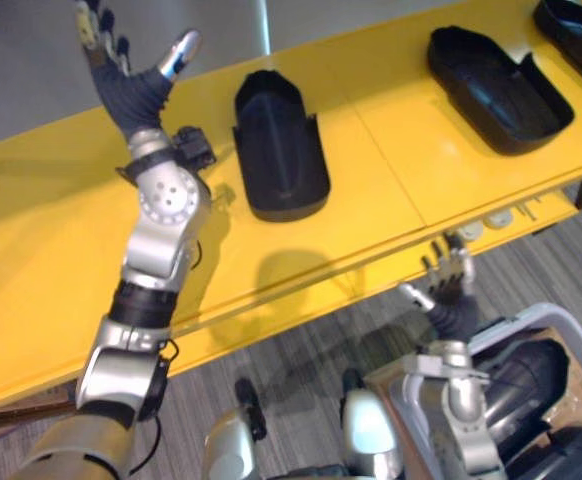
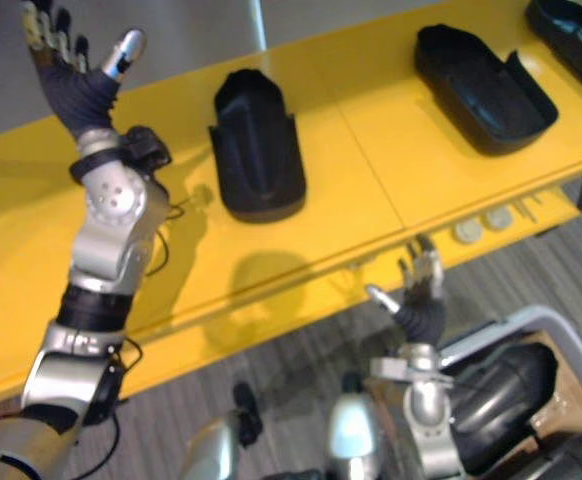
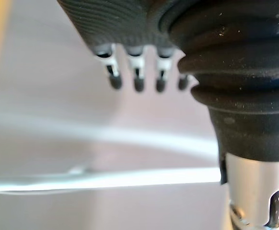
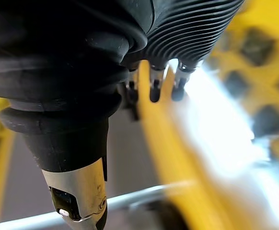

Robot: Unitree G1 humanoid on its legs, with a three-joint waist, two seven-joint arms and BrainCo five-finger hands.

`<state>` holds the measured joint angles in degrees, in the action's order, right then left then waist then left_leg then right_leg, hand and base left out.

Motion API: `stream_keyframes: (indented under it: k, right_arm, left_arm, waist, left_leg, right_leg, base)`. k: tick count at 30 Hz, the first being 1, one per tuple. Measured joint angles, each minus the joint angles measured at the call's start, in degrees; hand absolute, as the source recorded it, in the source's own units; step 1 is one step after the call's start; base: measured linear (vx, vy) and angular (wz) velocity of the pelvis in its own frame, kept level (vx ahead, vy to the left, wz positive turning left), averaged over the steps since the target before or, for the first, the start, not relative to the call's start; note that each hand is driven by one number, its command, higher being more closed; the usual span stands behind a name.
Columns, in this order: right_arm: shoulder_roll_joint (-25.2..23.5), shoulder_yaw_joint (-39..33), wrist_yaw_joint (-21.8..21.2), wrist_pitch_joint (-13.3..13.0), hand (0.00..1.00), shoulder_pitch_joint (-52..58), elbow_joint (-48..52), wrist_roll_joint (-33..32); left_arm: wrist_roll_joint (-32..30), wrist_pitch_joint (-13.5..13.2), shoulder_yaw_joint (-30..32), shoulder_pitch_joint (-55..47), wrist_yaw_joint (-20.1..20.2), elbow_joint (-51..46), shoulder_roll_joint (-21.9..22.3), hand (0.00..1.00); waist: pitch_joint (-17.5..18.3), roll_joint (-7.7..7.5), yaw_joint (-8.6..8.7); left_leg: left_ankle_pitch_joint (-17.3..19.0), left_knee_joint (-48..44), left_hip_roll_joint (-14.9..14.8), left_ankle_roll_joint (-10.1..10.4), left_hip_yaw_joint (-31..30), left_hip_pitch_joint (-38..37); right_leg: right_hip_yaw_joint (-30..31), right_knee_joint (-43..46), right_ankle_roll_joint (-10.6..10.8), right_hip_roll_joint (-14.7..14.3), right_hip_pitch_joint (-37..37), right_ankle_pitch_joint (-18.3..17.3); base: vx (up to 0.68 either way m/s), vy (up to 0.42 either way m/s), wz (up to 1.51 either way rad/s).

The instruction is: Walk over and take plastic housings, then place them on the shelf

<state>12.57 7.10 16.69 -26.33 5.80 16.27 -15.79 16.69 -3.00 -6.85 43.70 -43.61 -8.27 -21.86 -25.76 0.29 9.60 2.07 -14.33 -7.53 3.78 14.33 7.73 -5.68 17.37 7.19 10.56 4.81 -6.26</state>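
Note:
Three black plastic housings lie on the yellow shelf [image 1: 391, 170]: one [image 1: 279, 145] in the middle, a second [image 1: 498, 87] to the right, a third [image 1: 576, 28] at the far right corner. My left hand [image 1: 121, 60] is raised over the shelf's back edge, left of the middle housing, fingers straight, holding nothing. Low in front of the shelf's front edge is my right hand [image 1: 449, 283], fingers straight and empty. More black housings [image 1: 531, 385] lie in a bin beside that arm.
A grey-rimmed bin [image 1: 561, 325] stands on the striped floor at the lower right. The shelf's front lip [image 1: 301, 285] runs diagonally across the view. Small round fittings [image 1: 498, 218] sit under the shelf edge at the right.

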Motion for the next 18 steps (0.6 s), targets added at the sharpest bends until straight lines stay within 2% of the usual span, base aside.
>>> stream_keyframes:
  k: [4, 5, 6, 8, 11, 14, 16, 18]
  right_arm:
    - [1.08, -0.37, -0.25, -0.33, 0.00, -5.40, 4.53, 1.04]
    - [1.11, -0.36, -0.72, -0.12, 0.00, -6.58, 4.91, 1.21]
    - [1.12, -0.37, -1.47, 0.02, 0.00, -7.41, 5.55, 1.22]
    - [1.25, -0.30, -4.41, 0.63, 0.00, -8.67, 6.21, 0.90]
    - [1.72, 0.12, -8.98, 4.88, 0.00, -10.38, 6.56, -0.18]
    - [1.75, 2.41, -13.54, 9.39, 0.00, -11.76, 5.28, -5.06]
    - [1.18, 5.24, -16.17, 11.86, 0.00, -13.59, 0.96, -6.75]
    - [0.72, 6.48, -17.17, 12.81, 0.00, -14.16, -1.32, -7.02]
  left_arm:
    - [-1.60, -0.18, 2.22, -8.24, 1.61, -9.37, 1.89, 0.00]
    - [-2.08, -0.21, 3.84, -11.40, 1.85, -11.96, 2.79, 0.00]
    - [-2.08, -0.26, 5.25, -14.74, 2.13, -14.01, 2.86, 0.00]
    - [-2.17, -0.51, 8.18, -21.22, 2.45, -16.53, 3.49, 0.00]
    - [-4.78, -1.84, 11.51, -33.27, 4.25, -19.90, 6.29, 0.00]
    - [-8.35, -2.52, 14.21, -42.24, 5.58, -21.59, 8.80, 0.00]
    - [-10.98, -2.39, 17.67, -48.29, 3.60, -20.94, 9.95, 0.00]
    - [-11.21, -2.27, 20.26, -50.39, 1.79, -19.87, 10.58, 0.00]
  waist:
    - [0.93, 1.64, -1.29]
    - [1.30, 2.28, -2.12]
    - [1.62, 2.83, -2.81]
    - [2.52, 4.00, -3.07]
    - [4.38, 5.67, -4.61]
    - [5.53, 5.83, -6.90]
    - [6.25, 5.60, -8.41]
    - [6.68, 5.54, -9.06]
  left_leg:
    - [-0.70, 0.70, 0.82, -0.23, -1.42, -0.31]
    - [-1.06, 1.43, 0.99, -0.16, -1.71, -0.88]
    - [-1.58, 2.40, 1.39, -0.10, -2.00, -1.68]
    - [-2.21, 3.45, 1.98, -0.16, -3.16, -2.16]
    - [-3.16, 5.19, 2.76, -0.10, -4.70, -2.78]
    - [-4.12, 6.66, 3.29, 0.06, -6.21, -3.90]
    - [-5.02, 8.14, 3.48, 0.26, -7.58, -4.77]
    - [-5.34, 8.56, 3.57, 0.38, -8.32, -4.79]
  right_leg:
    - [-1.27, -0.12, 0.04, 0.59, -0.96, -0.03]
    - [-1.85, -0.13, 0.05, 0.73, -1.47, -0.09]
    - [-2.22, -0.22, 0.16, 0.96, -2.10, -0.41]
    - [-3.66, -0.03, 0.19, 1.48, -3.08, -1.05]
    - [-5.42, 0.18, 0.26, 2.08, -3.99, -1.65]
    - [-7.20, 0.23, 0.24, 2.47, -5.29, -2.63]
    - [-8.71, -0.04, 0.06, 2.48, -6.61, -2.87]
    - [-9.77, -0.08, -0.05, 2.55, -6.94, -3.14]
  base:
    - [0.01, 0.006, 0.17]
    - [0.00, -0.016, 0.16]
    - [0.00, -0.021, 0.18]
    - [-0.01, -0.023, 0.30]
    - [0.00, -0.022, 0.29]
    - [-0.01, -0.026, 0.29]
    - [0.00, -0.040, 0.30]
    - [-0.01, -0.036, 0.30]
